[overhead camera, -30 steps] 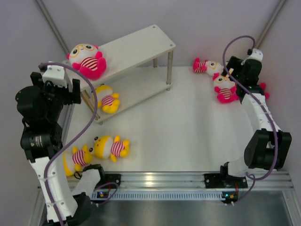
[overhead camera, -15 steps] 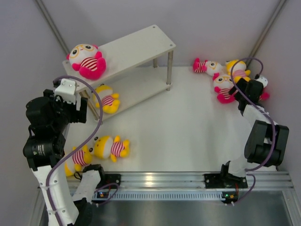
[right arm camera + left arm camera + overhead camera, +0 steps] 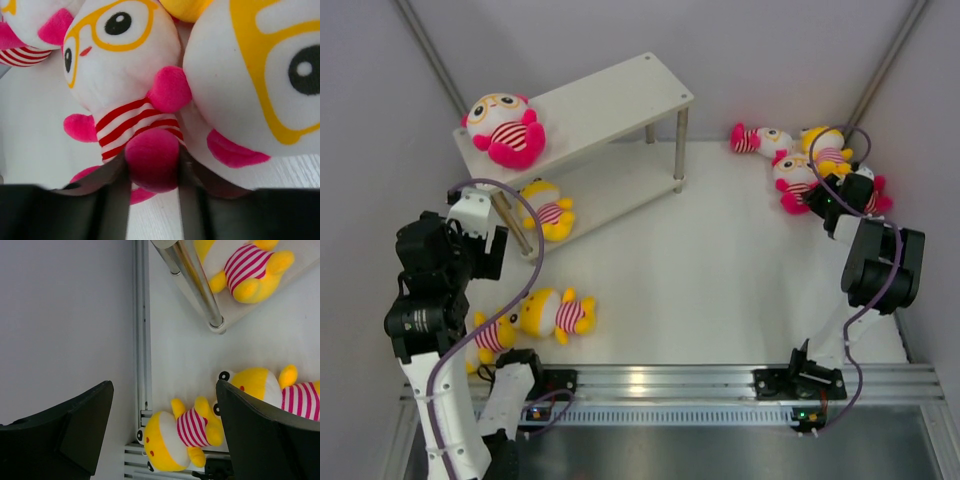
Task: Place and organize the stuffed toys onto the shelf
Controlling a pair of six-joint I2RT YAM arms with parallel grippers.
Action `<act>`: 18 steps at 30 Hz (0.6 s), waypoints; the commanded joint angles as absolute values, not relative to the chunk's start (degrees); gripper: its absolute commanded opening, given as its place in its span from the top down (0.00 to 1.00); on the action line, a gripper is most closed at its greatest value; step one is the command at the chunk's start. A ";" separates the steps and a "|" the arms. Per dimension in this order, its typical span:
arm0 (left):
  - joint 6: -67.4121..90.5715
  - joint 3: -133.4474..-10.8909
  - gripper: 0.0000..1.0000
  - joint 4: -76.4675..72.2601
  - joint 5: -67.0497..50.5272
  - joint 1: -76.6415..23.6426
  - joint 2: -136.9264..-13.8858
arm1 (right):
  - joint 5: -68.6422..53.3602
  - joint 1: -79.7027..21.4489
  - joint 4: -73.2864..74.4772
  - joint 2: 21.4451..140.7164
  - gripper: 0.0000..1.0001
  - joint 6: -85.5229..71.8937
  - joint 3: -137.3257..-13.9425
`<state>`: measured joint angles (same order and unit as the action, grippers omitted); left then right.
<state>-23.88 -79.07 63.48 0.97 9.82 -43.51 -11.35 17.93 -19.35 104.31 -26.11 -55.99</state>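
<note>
Low at the back right, my right gripper [image 3: 152,170] is shut on the pink foot of a pink-limbed stuffed toy [image 3: 120,75] that lies in a cluster there [image 3: 798,183]. Another pink toy's big face [image 3: 260,75] presses against it. A lying pink toy [image 3: 760,140] and a yellow one [image 3: 827,145] are close by. The shelf [image 3: 610,95] carries a pink toy [image 3: 503,128] on its top board and a yellow toy [image 3: 548,208] on the lower board. My left gripper [image 3: 165,425] hangs open above a yellow toy [image 3: 180,440], with a second yellow toy [image 3: 270,390] beside it.
A metal shelf leg [image 3: 200,290] stands just beyond my left gripper. An aluminium rail [image 3: 670,380] runs along the near table edge. Side walls close in on both arms. A purple cable [image 3: 520,240] loops near the shelf's left corner.
The right gripper dropped toward the pink toy and shut on its foot. The left arm came down and nearer, from beside the shelf to over the two yellow toys, still open.
</note>
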 commanded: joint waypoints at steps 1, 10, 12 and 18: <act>-25.92 -80.24 0.11 62.84 3.25 10.20 -43.76 | -13.97 19.25 -25.57 106.34 0.72 -27.94 -59.24; -25.32 -86.66 0.10 65.29 7.21 11.43 -44.12 | -4.22 15.04 -20.15 91.97 1.00 -24.10 -55.27; -25.05 -87.36 0.10 65.74 7.21 11.42 -43.77 | -4.92 14.33 -17.50 86.08 1.00 -24.52 -56.86; -23.56 -85.96 0.10 65.66 5.72 12.48 -41.66 | -5.00 13.54 -10.30 73.06 1.00 -23.03 -64.93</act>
